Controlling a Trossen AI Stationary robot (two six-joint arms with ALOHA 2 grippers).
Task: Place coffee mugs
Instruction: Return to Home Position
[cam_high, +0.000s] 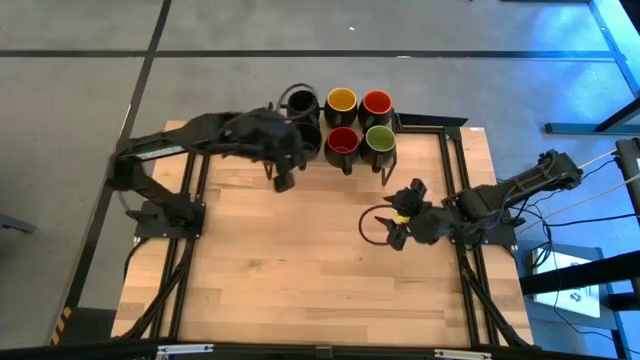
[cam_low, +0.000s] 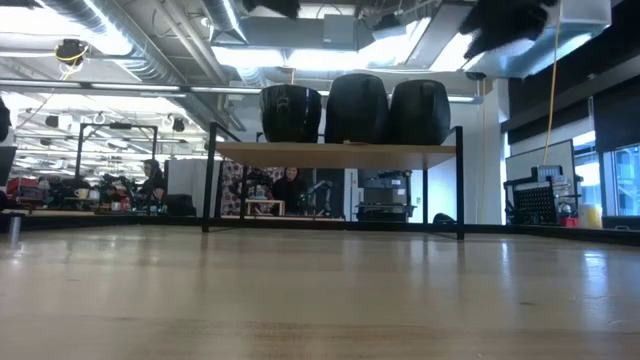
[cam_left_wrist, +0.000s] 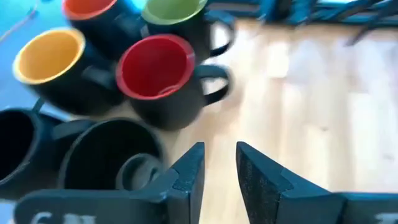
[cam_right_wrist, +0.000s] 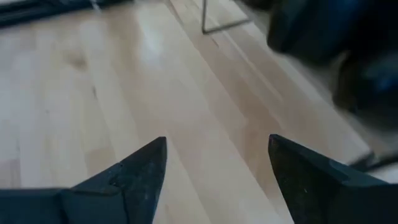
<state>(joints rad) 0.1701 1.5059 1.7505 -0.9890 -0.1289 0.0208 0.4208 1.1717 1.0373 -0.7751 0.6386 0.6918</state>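
Six coffee mugs (cam_high: 342, 138) sit in two rows on the shelf (cam_low: 335, 150) at the table's (cam_high: 300, 280) far edge. They are glazed ceramic, probably rigid, slick and chippable, best pinched at a rim wall. The left gripper (cam_left_wrist: 219, 152) is just beside them, slightly parted and empty; the right gripper (cam_right_wrist: 217, 143) is spread wide and empty over mid-table.

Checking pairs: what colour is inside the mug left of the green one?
Red mug, clearest in high view.

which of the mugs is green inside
The green-lined mug, rightmost in the row nearer the middle of the table, next to a red-lined mug. The rest are red, yellow-orange or black inside.
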